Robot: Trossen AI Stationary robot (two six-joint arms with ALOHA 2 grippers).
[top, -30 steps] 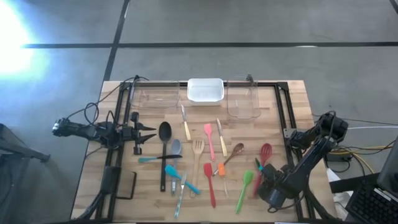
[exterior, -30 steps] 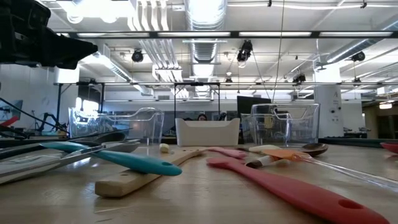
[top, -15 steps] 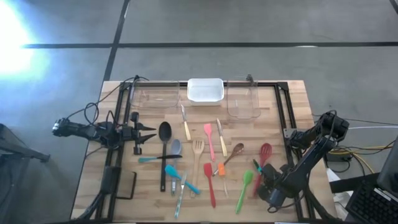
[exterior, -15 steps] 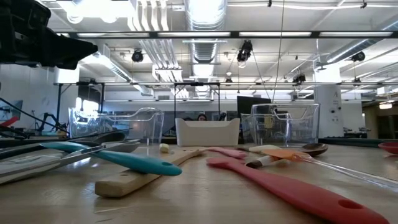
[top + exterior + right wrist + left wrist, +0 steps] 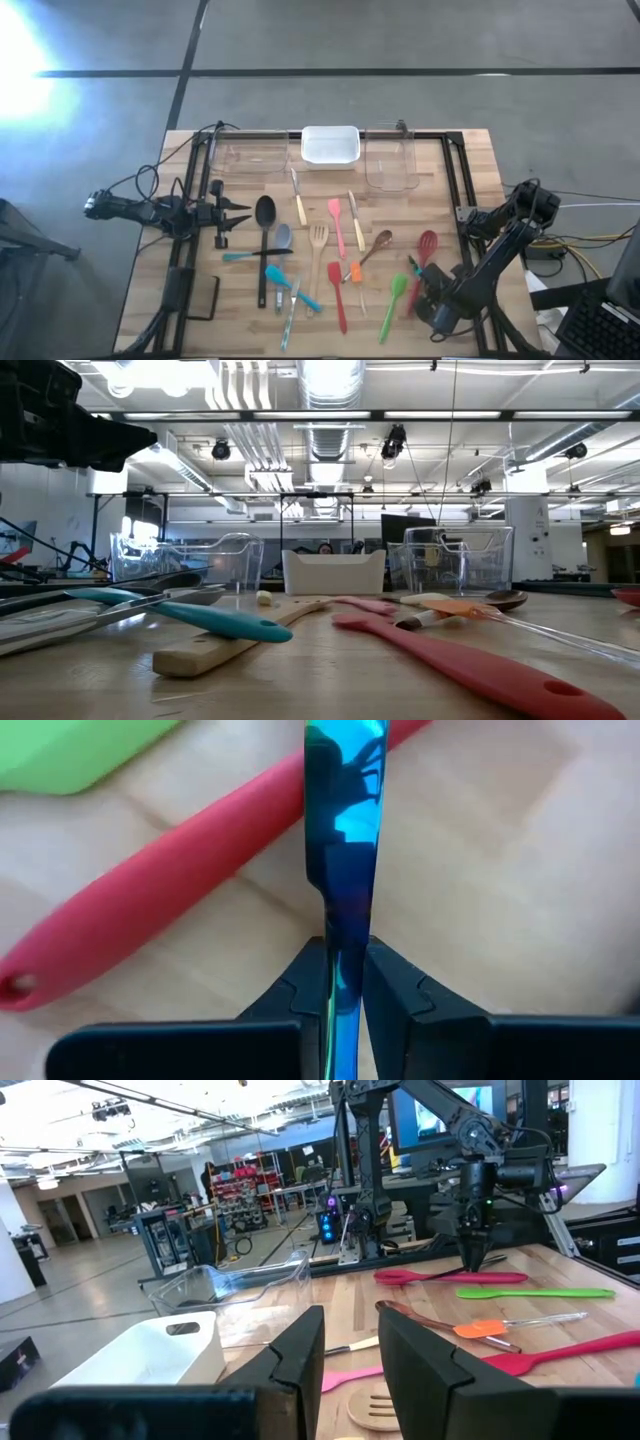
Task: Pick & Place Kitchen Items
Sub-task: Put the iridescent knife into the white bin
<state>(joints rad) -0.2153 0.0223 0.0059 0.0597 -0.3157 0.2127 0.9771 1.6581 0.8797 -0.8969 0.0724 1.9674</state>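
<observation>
Several slim utensils lie spread over the wooden table (image 5: 460, 180): a black ladle (image 5: 264, 225), a wooden fork (image 5: 318, 250), a red spatula (image 5: 338, 290), a green spatula (image 5: 395, 300) and a red slotted spoon (image 5: 424, 255). My right gripper (image 5: 416, 277) points down at the near right. It is shut on a shiny blue metal utensil (image 5: 345, 840) that lies across the red spoon's handle (image 5: 150, 900). My left gripper (image 5: 245, 208) waits level at the table's left, its fingers (image 5: 300, 1360) apart with nothing between them. My right gripper pinches the blue metal utensil's narrow handle (image 5: 345, 935) between its two fingers (image 5: 300, 985). The fingers come from above, pointing down, one on each side of the handle. The utensil runs on beyond them, crossing over the red spoon's handle.
Two clear tubs (image 5: 250, 158) (image 5: 392, 160) and a white tub (image 5: 330, 145) stand in a row along the far edge. A dark frame rail (image 5: 455, 190) runs down the table's right side. Bare wood shows between the tubs and the utensils.
</observation>
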